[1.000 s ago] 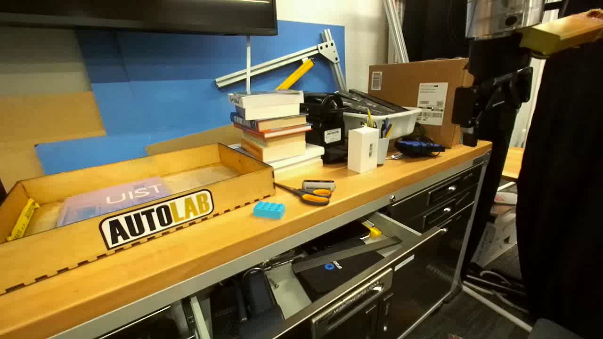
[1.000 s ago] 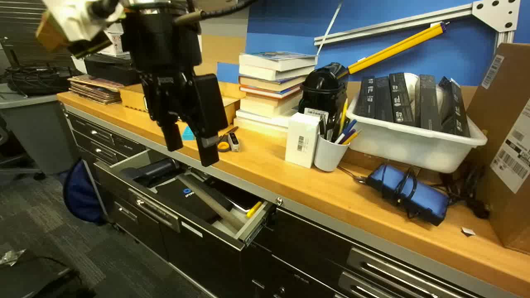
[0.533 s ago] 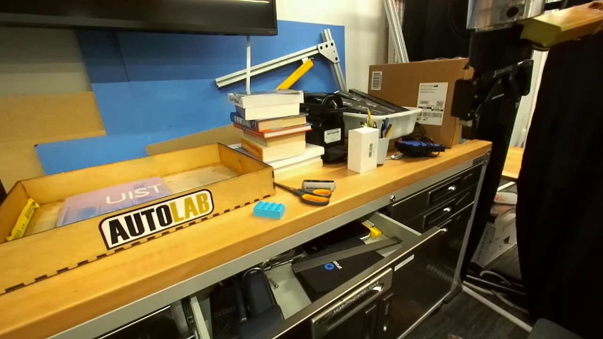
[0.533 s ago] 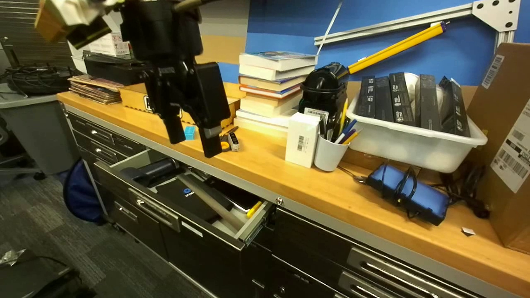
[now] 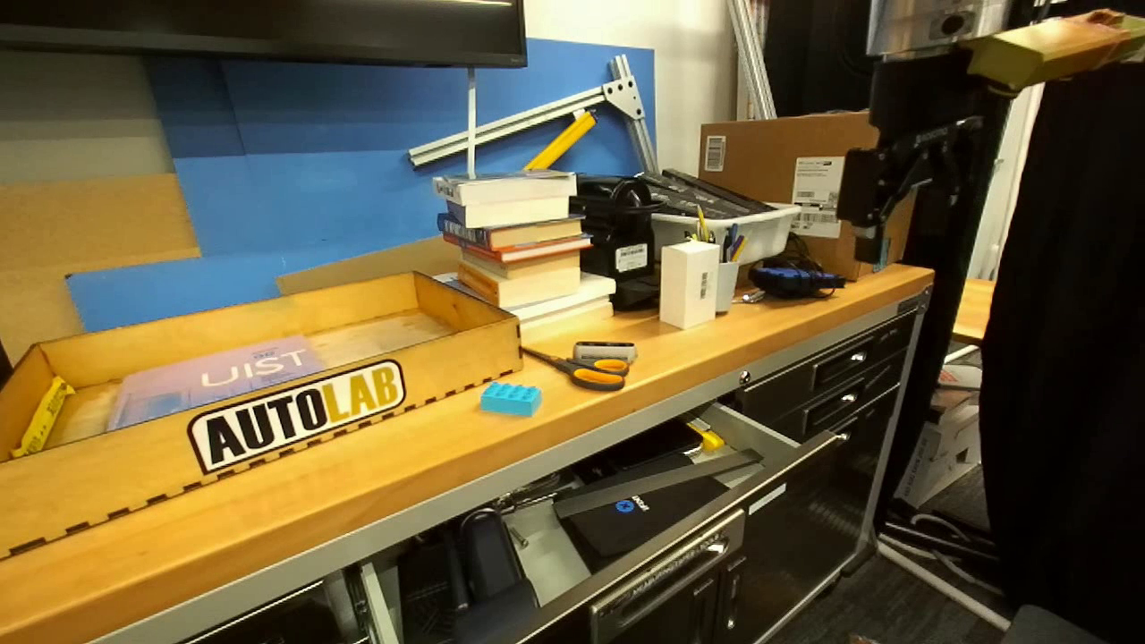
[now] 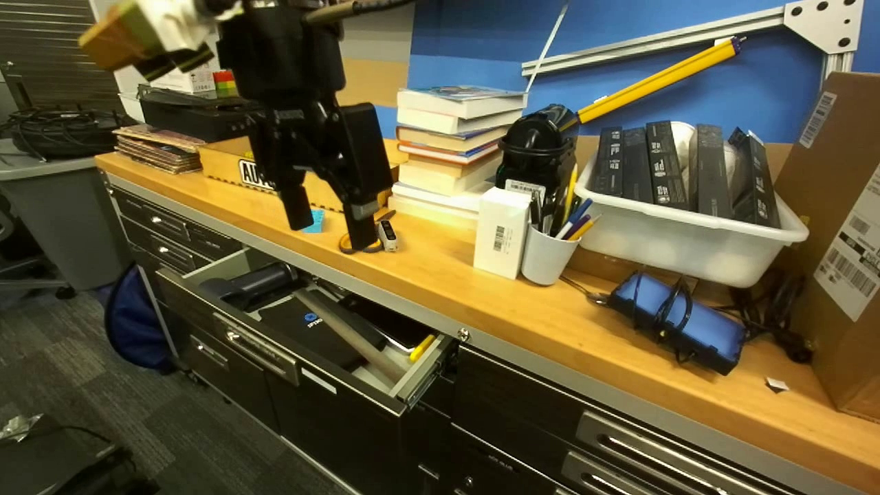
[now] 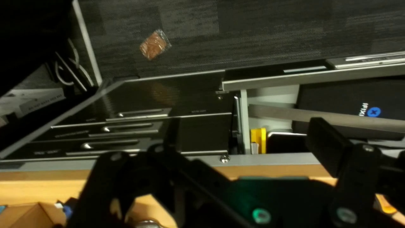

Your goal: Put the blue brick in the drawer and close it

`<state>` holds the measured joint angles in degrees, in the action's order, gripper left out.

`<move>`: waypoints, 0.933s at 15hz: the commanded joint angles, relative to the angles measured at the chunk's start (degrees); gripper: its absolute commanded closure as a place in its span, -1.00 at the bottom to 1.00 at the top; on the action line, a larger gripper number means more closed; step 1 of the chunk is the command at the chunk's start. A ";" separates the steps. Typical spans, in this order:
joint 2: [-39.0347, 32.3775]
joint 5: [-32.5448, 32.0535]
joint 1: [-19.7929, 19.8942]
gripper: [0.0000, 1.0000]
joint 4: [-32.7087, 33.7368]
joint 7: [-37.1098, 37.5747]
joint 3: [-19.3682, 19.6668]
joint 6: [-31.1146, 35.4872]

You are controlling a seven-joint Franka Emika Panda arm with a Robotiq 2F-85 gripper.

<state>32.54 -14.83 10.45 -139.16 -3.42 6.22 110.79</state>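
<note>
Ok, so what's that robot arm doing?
The job is to put the blue brick in the drawer and close it. Right now the robot's gripper hangs in the air, open, holding nothing. The brick sits on the wooden bench, near the scissors. The drawer is already pulled open.

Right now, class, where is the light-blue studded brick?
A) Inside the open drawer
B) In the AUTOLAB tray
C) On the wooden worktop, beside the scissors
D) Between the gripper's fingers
C: in both exterior views the light-blue studded brick rests on the wooden worktop, beside the orange-and-black scissors.
</note>
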 commanded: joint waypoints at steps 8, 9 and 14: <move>-29.11 17.78 -12.94 -1.00 25.07 -17.22 -1.94 0.62; -31.15 17.17 -13.10 -1.00 26.52 -16.77 -2.96 0.84; -38.82 15.54 -14.07 -1.00 31.83 -15.27 -7.78 2.33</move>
<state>-2.18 1.27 -3.17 -112.00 -18.82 0.34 113.02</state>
